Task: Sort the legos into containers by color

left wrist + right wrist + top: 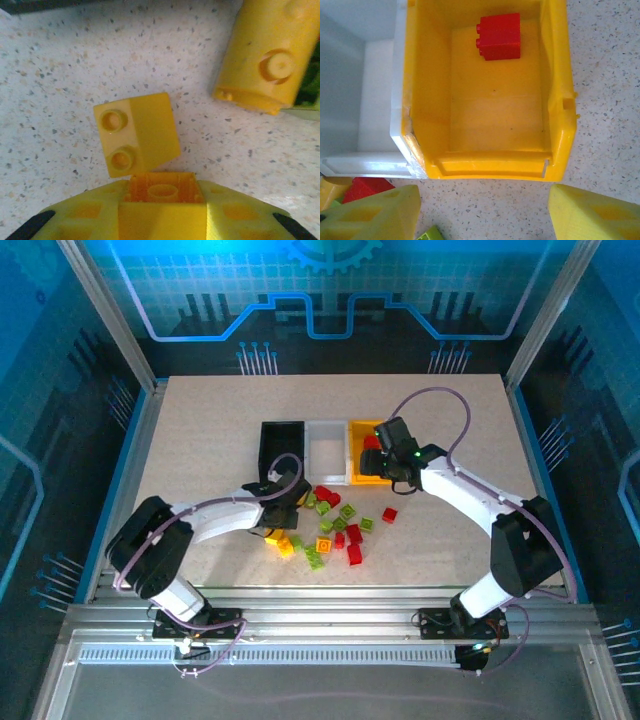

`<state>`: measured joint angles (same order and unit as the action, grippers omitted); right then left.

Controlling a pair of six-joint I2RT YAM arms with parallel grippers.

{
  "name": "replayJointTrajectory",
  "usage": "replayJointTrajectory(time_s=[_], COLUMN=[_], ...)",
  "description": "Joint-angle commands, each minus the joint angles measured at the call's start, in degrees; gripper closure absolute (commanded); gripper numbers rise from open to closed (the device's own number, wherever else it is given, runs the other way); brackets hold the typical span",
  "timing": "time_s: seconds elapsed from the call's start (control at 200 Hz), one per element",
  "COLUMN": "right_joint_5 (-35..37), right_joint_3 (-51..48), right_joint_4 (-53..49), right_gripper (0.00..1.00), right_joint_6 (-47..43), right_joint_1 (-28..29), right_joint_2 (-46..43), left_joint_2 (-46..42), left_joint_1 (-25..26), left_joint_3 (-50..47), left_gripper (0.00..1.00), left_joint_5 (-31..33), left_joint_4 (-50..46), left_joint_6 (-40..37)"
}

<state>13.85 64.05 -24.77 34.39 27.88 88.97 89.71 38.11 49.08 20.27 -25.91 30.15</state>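
Note:
My left gripper [162,196] is low over the table and shut on a yellow lego [162,186] whose hollow underside faces the camera. A second yellow lego [136,132] lies just beyond it, and another one [270,55] lies at the upper right. In the top view the left gripper [272,523] sits at the left edge of the scattered red, green and yellow legos [335,530]. The black [265,450], white [328,445] and yellow [358,478] containers stand in a row. My right gripper [482,215] is open and holds nothing, at the near edge of the yellow container [495,167], where one red lego [499,36] lies.
A lone red lego [389,515] lies right of the pile. In the right wrist view the white container [375,100] adjoins the yellow one, with a red lego [365,187] and a green lego [432,234] near my left finger. The table's left and right sides are bare.

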Motion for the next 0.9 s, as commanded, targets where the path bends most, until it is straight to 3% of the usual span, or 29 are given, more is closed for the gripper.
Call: replayJointTrajectory(time_s=[0.0, 0.095, 0.22, 0.405, 0.625, 0.725, 0.891], right_joint_5=[-0.3, -0.7, -1.4, -1.2, -1.1, -1.8, -5.0], right_joint_3=[-0.8, -1.2, -1.9, -1.8, -2.7, -3.7, -5.7], right_joint_4=[0.5, 0.7, 1.1, 0.1, -1.2, -1.3, -1.5], right_gripper=[0.31, 0.31, 0.31, 0.31, 0.31, 0.31, 0.29], right_joint_6=[1.0, 1.6, 2.3, 2.5, 2.3, 2.1, 0.9], right_joint_1=[-0.9, -0.9, -0.8, -0.6, 0.0, 0.2, 0.7], right_joint_2=[-1.5, -1.5, -1.5, -1.7, -3.2, -4.6, -7.2], left_joint_2=[-7.6, -12.5, -11.9, -1.7, 10.5, 14.9, 16.8], left_joint_1=[0.5, -1.1, -7.4, -11.5, -14.8, -15.3, -15.5], left_joint_3=[1.3, 3.0, 7.7, 17.9, 27.7, 31.8, 34.3], left_gripper=[0.69, 0.68, 0.68, 0.72, 0.7, 0.65, 0.39], left_joint_5=[0.0, 1.1, 0.1, 5.0, 5.2, 5.9, 4.9], left_joint_4=[-3.1, -3.6, -1.8, 3.0, 3.1, 0.8, 0.0], left_joint_6=[1.8, 1.6, 1.6, -1.1, -0.7, -0.8, -0.8])
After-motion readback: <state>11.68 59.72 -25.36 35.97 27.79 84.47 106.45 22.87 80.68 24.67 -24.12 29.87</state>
